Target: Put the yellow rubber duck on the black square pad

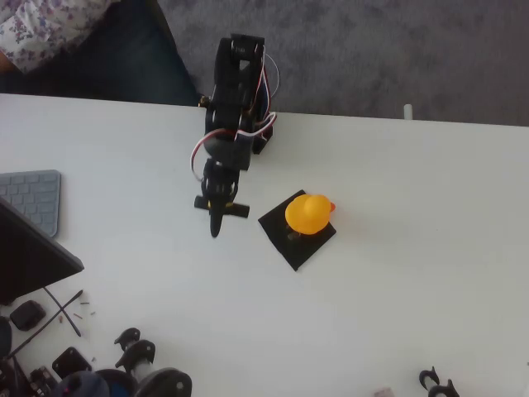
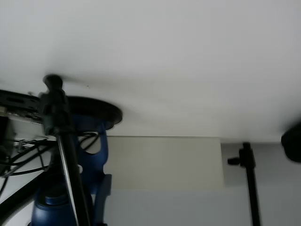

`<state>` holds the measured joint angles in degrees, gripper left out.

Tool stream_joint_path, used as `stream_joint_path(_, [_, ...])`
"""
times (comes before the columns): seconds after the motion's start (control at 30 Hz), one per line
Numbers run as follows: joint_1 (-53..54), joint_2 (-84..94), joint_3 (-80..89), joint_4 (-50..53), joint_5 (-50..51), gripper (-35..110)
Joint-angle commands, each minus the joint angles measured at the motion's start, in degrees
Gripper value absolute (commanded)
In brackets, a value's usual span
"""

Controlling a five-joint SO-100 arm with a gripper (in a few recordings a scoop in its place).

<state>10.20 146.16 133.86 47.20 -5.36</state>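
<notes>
In the overhead view the yellow rubber duck (image 1: 307, 213) sits on the black square pad (image 1: 302, 251), over its upper right part, with its red-orange beak pointing right. The pad lies turned like a diamond near the table's middle. My gripper (image 1: 216, 226) hangs to the left of the pad, about a duck's width from its left corner. Its fingers point toward the table's front, look shut, and hold nothing. The black arm (image 1: 235, 99) reaches in from the back edge.
A grey keyboard (image 1: 33, 198) and a dark laptop corner (image 1: 33, 260) lie at the left edge. Black parts and cables (image 1: 124, 364) clutter the front left, and a small black clamp (image 1: 438, 382) sits front right. A person's sleeve (image 1: 50, 33) shows at the back left. The wrist view looks across white table at a black stand (image 2: 61, 141).
</notes>
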Motion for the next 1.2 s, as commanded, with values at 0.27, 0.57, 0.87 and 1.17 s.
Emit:
stream_joint_path(0.27, [-0.4, 38.6, 22.5, 0.5, -1.1, 11])
stream_joint_path(0.57, [2.5, 48.3, 31.9, 0.6, -0.6, 10])
stream_joint_path(0.87, [4.7, 48.3, 32.1, 0.6, -0.9, 4])
stream_joint_path(1.17, [4.4, 48.3, 33.7, 0.4, -0.4, 4])
